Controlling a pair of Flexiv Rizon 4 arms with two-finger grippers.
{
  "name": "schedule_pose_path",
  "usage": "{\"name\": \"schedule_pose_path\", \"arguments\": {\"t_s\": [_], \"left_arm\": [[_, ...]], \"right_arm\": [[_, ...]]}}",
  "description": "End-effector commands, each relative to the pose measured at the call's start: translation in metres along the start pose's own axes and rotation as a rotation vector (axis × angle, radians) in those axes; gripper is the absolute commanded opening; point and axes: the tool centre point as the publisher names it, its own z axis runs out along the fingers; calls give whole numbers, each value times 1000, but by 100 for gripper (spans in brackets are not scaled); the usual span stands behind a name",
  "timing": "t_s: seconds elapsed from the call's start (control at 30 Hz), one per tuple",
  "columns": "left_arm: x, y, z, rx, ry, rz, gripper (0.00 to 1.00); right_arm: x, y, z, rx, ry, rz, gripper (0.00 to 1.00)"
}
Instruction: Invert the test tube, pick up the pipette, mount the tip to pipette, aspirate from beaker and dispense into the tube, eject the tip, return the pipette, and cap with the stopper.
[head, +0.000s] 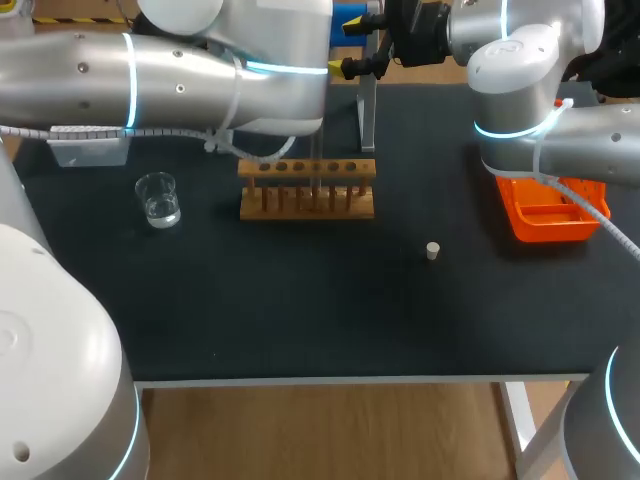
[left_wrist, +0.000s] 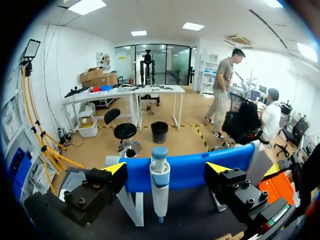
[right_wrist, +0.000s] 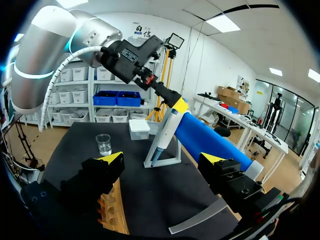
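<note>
Left gripper (left_wrist: 166, 169), spread wide apart, either side of the upright pipette (left_wrist: 160, 187) on its stand (left_wrist: 132, 210).

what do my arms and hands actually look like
The left arm and right arm are smooth silver-grey tubes with white rounded joint housings and glowing cyan rings. A pale corrugated hose runs along each. The left hand and right hand are black bolted blocks, with two fingers tipped bright yellow.

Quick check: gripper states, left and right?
Left gripper: open, with the pipette between its fingers but not gripped.
Right gripper: open, holding nothing.
</note>
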Motion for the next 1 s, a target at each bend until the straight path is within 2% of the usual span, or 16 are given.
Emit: {"name": "schedule_pose_path", "arguments": {"t_s": [0.03,0.2,0.47,0.57,0.63,0.7,0.73,0.8,0.87,1.0], "left_arm": [[-1,0,-25,10,54,20,100],[7,0,-55,39,174,61,100],[13,9,-100,8,305,158,100],[16,9,-114,37,375,197,100],[19,10,-123,80,468,242,100],[23,12,-131,79,526,287,100],[26,13,-135,97,583,312,100],[28,16,-141,102,611,349,100],[31,20,-146,129,689,377,100],[40,32,-153,130,809,447,100]], "right_arm": [[-1,0,0,3,3,1,100],[-1,0,0,3,3,1,100],[-1,0,0,3,3,1,100],[-1,0,0,3,3,1,100],[-1,0,0,3,3,1,100],[-1,0,0,3,3,1,100],[-1,0,0,3,3,1,100],[-1,0,0,3,3,1,100],[-1,0,0,3,3,1,100],[-1,0,0,3,3,1,100]]}}
